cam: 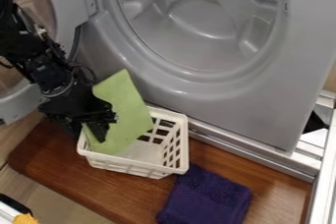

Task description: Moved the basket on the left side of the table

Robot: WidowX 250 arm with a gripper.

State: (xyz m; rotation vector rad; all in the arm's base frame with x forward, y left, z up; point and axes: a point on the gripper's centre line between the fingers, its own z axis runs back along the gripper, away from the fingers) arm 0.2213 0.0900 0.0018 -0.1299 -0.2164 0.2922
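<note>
Grey machine front [263,95] rises behind the wooden table [66,169], where the white basket [131,163] stands left of a purple cloth [210,196]. Its left end lies right at the gripper [100,132]; whether that is spread or pinching, I cannot tell.

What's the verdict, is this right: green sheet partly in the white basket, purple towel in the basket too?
Not quite: the camera view shows the purple towel outside the basket, on the wooden surface. The green sheet is partly in the white basket, as you say.
</note>
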